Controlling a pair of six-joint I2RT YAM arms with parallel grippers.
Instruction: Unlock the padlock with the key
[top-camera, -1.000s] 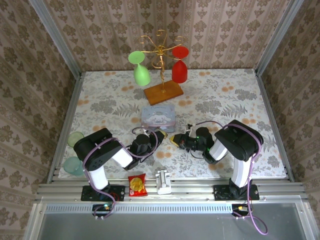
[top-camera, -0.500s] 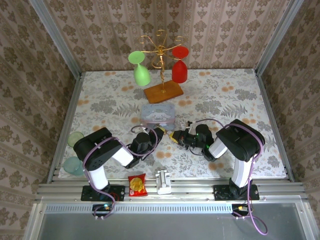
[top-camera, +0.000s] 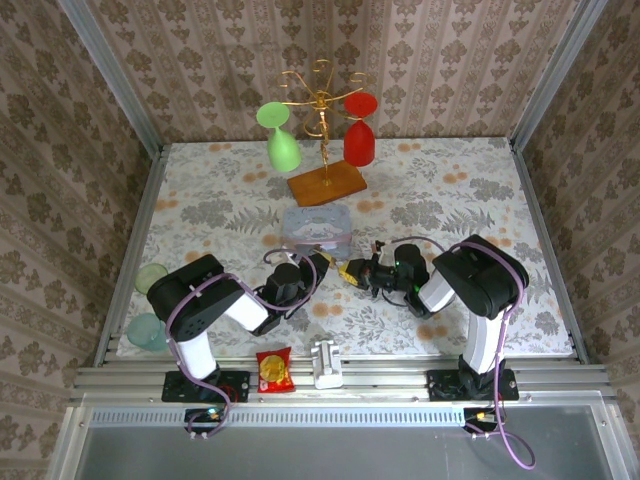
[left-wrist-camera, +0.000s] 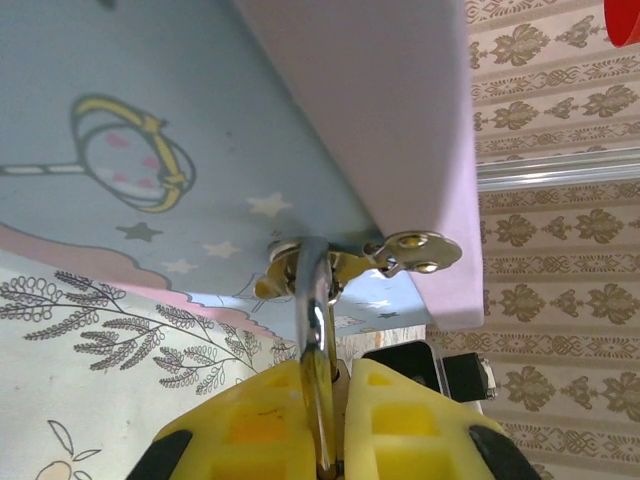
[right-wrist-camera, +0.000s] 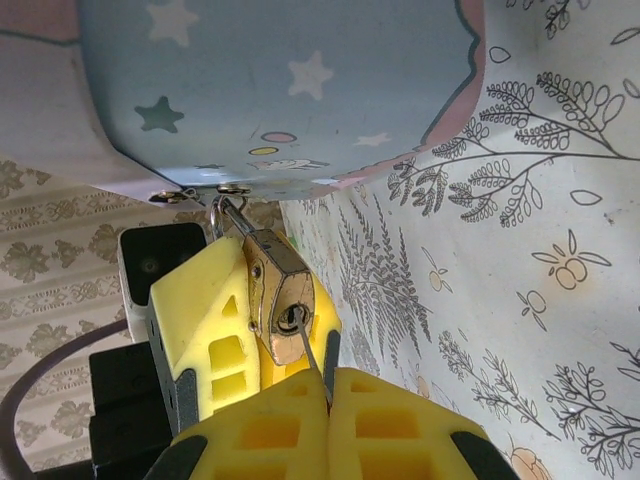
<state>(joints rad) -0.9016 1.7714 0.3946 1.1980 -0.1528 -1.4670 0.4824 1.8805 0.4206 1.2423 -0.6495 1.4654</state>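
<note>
My left hand (left-wrist-camera: 322, 425) is clamped shut on the padlock (right-wrist-camera: 280, 300), whose shackle passes through the hasp of the blue tin box (left-wrist-camera: 150, 110) (mid-bench (top-camera: 480, 200)). My right hand (right-wrist-camera: 328, 425) is closed tight, pinching the key (right-wrist-camera: 313, 362), its tip at the keyhole.

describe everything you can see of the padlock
The padlock is a small brass-gold block whose keyhole face is turned toward the right wrist camera. Its thin silvery shackle runs through the hasp loops on the blue tin box. The left fingers clamp its shackle from both sides, holding it tilted. The key, pinched by the right fingers, sits in the keyhole. Whether the shackle has released cannot be told.
</note>
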